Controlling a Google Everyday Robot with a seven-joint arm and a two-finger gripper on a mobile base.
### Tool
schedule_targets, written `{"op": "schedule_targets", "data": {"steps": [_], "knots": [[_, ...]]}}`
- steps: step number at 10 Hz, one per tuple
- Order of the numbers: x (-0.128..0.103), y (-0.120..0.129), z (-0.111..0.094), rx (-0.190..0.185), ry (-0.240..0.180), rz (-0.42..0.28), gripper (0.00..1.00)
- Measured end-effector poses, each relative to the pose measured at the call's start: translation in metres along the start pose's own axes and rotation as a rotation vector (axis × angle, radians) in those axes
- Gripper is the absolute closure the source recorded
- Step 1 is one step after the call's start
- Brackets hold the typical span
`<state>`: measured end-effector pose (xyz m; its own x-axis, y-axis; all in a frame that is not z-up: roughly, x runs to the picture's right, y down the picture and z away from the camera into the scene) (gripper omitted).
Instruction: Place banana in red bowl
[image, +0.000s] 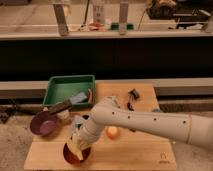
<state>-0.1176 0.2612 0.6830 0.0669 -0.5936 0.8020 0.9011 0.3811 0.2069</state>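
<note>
My gripper (76, 144) hangs from the white arm that reaches in from the right, and it is low over the red bowl (87, 153) at the front left of the wooden board. It is opening to let go of the pale-yellow banana (74, 149), which hangs at the bowl's left rim, partly inside the bowl. The fingers hide much of the bowl's inside.
A small round orange fruit (112, 132) lies just right of the bowl under the arm. A purple bowl (44, 123) sits to the left. A green tray (70, 89) stands at the back left with a grey tool across its corner. A black object (132, 95) lies at the back right.
</note>
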Motion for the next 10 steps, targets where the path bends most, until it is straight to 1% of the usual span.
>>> {"op": "schedule_targets", "data": {"steps": [3,4,5,6,9,10], "knots": [[-0.0024,0.0021,0.0060,-0.033,0.018,-0.025,0.36],[-0.0028,0.0029,0.0067,-0.038,0.024,-0.025,0.28],[-0.0029,0.0036,0.0068,-0.042,0.031,-0.023,0.22],[-0.0032,0.0037,0.0070,-0.045,0.039,-0.021,0.20],[-0.0055,0.0032,0.0010,-0.043,0.095,0.000,0.20],[-0.0064,0.0016,-0.0018,-0.048,0.111,0.007,0.20]]}}
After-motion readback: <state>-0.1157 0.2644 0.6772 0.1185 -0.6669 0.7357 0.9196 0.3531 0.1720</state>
